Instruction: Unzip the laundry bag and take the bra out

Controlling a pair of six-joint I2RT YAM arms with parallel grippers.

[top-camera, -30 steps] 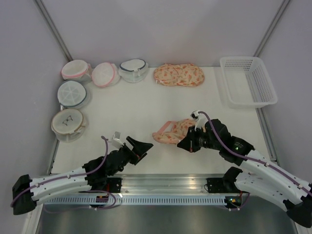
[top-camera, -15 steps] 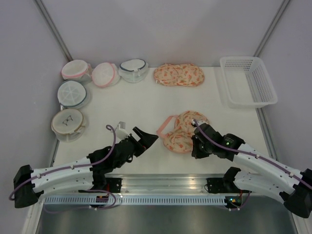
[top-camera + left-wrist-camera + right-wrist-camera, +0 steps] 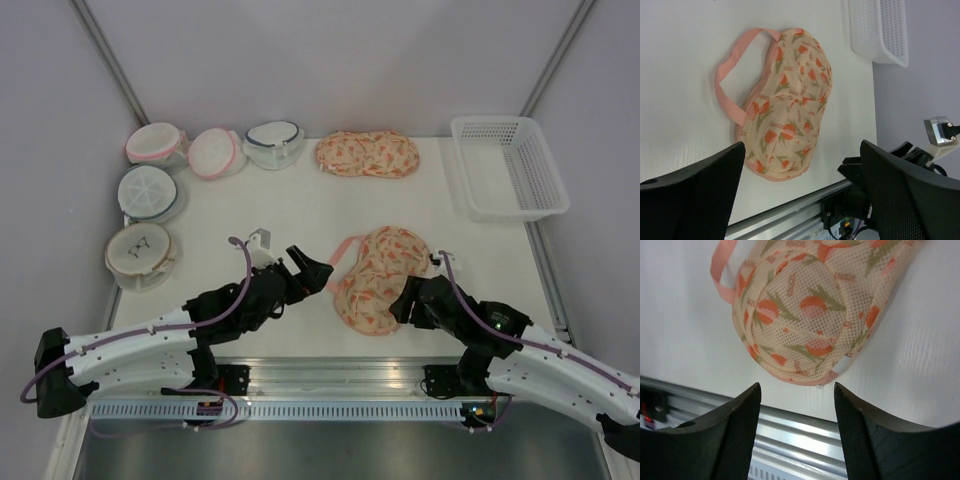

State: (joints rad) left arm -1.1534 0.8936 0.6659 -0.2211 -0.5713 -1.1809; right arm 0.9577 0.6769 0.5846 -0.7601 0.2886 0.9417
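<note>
The peach, orange-printed laundry bag (image 3: 380, 268) lies flat near the table's front edge, zipped shut, its pink loop strap (image 3: 343, 252) pointing left. My left gripper (image 3: 316, 267) hovers wide open just left of that strap; in the left wrist view the bag (image 3: 787, 110) lies ahead of the left gripper (image 3: 801, 145). My right gripper (image 3: 403, 302) stands open at the bag's near right edge. The right wrist view shows the right gripper (image 3: 796, 386) just short of the bag's pink rim (image 3: 807, 380), with nothing between its fingers. The bra is hidden.
A look-alike peach bag (image 3: 367, 154) lies at the back centre. A white basket (image 3: 512, 165) stands at the back right. Several round mesh bags (image 3: 150, 190) line the left side and back left. The metal rail (image 3: 330, 380) runs along the near edge.
The right gripper let go of the folded bag, opened and drew back toward the near edge. The bag now lies spread flat. The left gripper rose.
</note>
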